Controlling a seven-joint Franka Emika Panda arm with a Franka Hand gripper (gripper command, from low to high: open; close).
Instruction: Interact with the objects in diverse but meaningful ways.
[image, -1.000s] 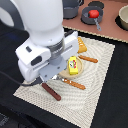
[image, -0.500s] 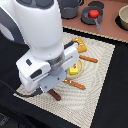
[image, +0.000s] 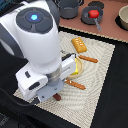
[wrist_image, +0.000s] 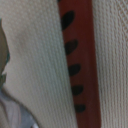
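While the arm's white body (image: 37, 50) is bent low over the woven placemat (image: 102, 85), the gripper itself is hidden beneath it in the exterior view, so whether it is released or clenched cannot be told. The brown sausage (wrist_image: 79, 60) is seen close up in the wrist view, lying flat on the mat with a row of dark oval marks along it, and only its end (image: 57, 97) is shown by the arm's tip. The orange ridged block (image: 78, 45) is set further up the mat, and the red tomato (image: 92, 14) rests well apart, beyond the mat
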